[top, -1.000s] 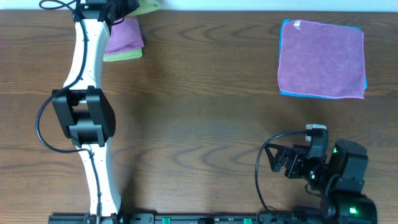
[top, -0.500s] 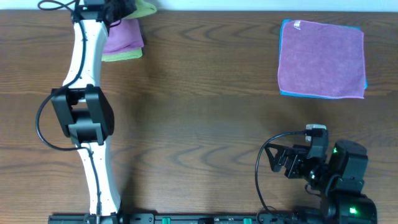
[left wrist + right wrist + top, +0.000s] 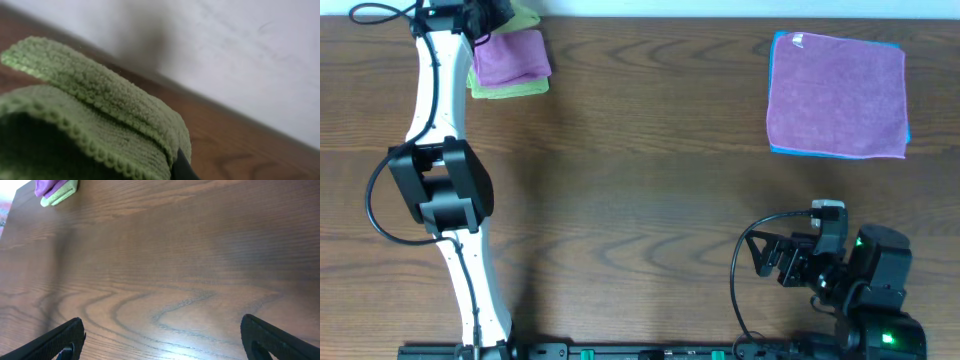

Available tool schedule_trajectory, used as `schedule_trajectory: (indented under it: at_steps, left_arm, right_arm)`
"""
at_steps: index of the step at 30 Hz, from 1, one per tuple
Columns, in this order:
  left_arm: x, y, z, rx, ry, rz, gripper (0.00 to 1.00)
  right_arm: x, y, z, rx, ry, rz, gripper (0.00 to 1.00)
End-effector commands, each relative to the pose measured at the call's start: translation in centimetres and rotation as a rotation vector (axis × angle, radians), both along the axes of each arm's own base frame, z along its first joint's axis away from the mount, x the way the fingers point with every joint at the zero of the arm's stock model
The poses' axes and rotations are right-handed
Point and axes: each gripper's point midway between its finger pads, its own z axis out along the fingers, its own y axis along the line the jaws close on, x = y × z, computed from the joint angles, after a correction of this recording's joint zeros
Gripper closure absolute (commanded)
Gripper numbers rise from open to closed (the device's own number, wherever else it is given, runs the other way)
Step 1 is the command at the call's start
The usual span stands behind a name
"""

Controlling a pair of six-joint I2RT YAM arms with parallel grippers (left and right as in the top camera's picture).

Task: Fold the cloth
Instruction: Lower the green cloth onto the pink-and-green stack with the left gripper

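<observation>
The left arm stretches to the far left corner of the desk (image 3: 640, 190), where the left claw (image 3: 488, 12) sits over the far edge of a folded green cloth (image 3: 100, 95). It is clenched on the fabric. A folded purple cloth (image 3: 515, 55) lies on the green one. At the far right, a flat purple cloth (image 3: 837, 95) is spread on a blue cloth (image 3: 772, 90) that shows at its edges. The right claw (image 3: 765, 258) hangs at the near right, fingers wide apart, grasping nothing.

Folded cloth pile (image 3: 512, 62) far-left on table (image 3: 650, 170); flat cloth stack (image 3: 836, 95) far-right.
</observation>
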Motion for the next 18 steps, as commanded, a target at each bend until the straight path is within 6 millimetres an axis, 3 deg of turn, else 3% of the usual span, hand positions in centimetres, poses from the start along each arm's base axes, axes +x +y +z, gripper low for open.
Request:
schedule_trajectory:
  at_steps: [1, 18]
  left_arm:
    - [0.1, 0.8, 0.0, 0.052, 0.006, 0.015, 0.94]
    - [-4.3, 0.9, -4.0, 0.054, 0.248, 0.03, 0.94]
  right_arm:
    - [-0.1, 0.0, -0.1, 0.018, 0.005, -0.008, 0.01]
    - [-0.1, 0.0, -0.1, 0.018, 0.005, -0.008, 0.01]
